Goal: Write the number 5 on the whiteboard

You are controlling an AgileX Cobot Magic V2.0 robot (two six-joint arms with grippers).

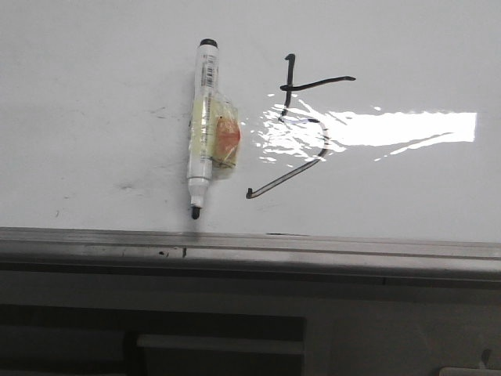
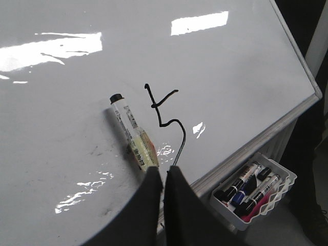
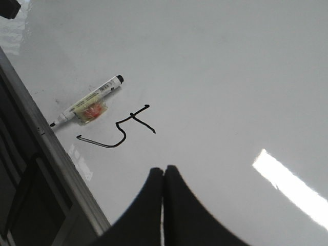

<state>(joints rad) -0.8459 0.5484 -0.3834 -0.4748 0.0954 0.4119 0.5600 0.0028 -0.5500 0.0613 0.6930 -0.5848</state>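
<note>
The whiteboard (image 1: 94, 94) is glossy white with glare. A thin black number 5 (image 1: 301, 125) is drawn on it; it also shows in the left wrist view (image 2: 166, 115) and the right wrist view (image 3: 120, 130). A white marker (image 1: 203, 129) with yellow tape and an orange patch lies flat on the board left of the 5, tip toward the rail; it shows in both wrist views (image 2: 134, 134) (image 3: 87, 108). My left gripper (image 2: 164, 171) is shut and empty, well away from the marker. My right gripper (image 3: 163, 170) is shut and empty, above bare board away from the 5.
A grey metal rail (image 1: 250, 244) edges the board at the front, with a grey panel below. A white tray (image 2: 256, 192) holding several markers hangs beyond the board's edge in the left wrist view. Faint smudges mark the board left of the marker.
</note>
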